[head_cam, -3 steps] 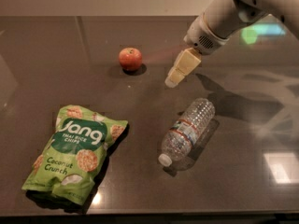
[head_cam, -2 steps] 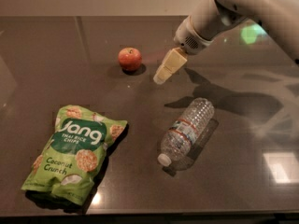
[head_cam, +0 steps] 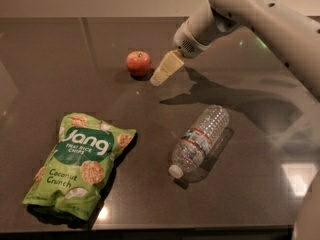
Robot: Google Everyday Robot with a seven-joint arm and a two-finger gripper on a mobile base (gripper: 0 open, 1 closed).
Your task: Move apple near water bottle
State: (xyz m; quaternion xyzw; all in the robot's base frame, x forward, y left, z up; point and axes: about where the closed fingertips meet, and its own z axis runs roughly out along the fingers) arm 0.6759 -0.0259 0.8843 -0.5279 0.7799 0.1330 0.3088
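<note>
Reach sets the cream-tipped gripper (head_cam: 165,70) just beside the small round red-orange apple (head_cam: 138,62) — poised to take it, I judge (open or closed, I cannot tell) — with the clear ribbed plastic water bottle (head_cam: 200,140) lying well apart.

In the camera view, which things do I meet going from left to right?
Snack bag → apple → gripper, just right of the apple → water bottle, lying down.
</note>
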